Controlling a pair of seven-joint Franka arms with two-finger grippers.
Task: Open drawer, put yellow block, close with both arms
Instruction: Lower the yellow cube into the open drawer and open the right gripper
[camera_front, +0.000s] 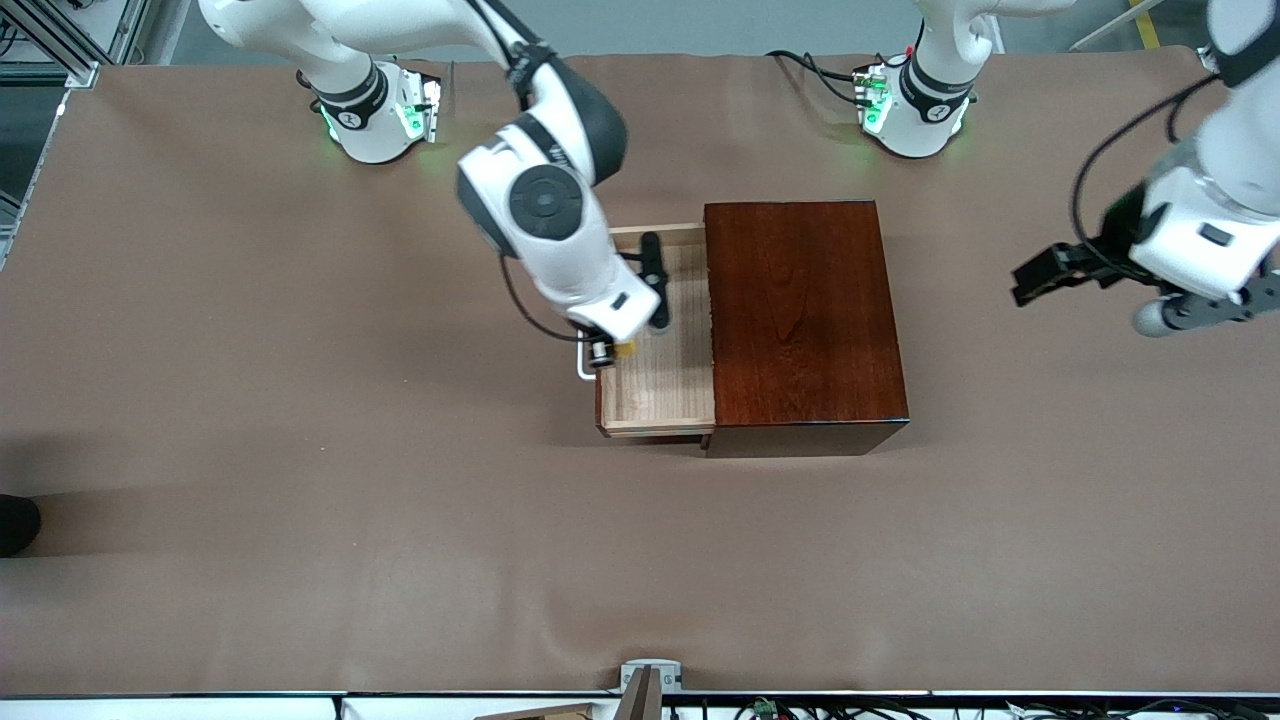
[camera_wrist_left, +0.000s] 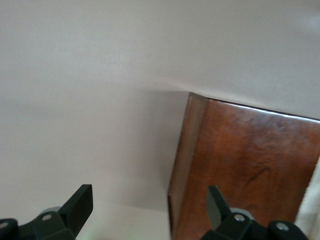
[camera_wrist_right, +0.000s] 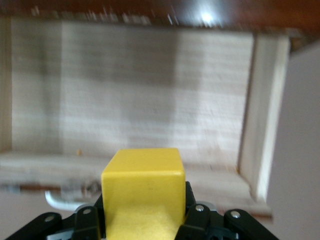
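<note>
The dark reddish-brown box (camera_front: 800, 320) stands mid-table with its drawer (camera_front: 660, 395) pulled out toward the right arm's end; the white handle (camera_front: 583, 368) shows at its front. My right gripper (camera_front: 612, 350) is shut on the yellow block (camera_front: 624, 349) and holds it over the drawer's front edge, next to the handle. In the right wrist view the block (camera_wrist_right: 143, 185) sits between the fingers of the gripper (camera_wrist_right: 143, 212), above the light-wood drawer floor (camera_wrist_right: 150, 100) and the handle (camera_wrist_right: 55, 199). My left gripper (camera_front: 1040, 272) is open and empty, up over the table at the left arm's end; its wrist view shows the gripper (camera_wrist_left: 149, 195) and the box (camera_wrist_left: 250, 170).
The brown table cover (camera_front: 300, 450) spreads wide around the box. Both arm bases (camera_front: 380, 110) stand at the table's back edge with cables beside them. A dark object (camera_front: 15, 522) shows at the table's edge at the right arm's end.
</note>
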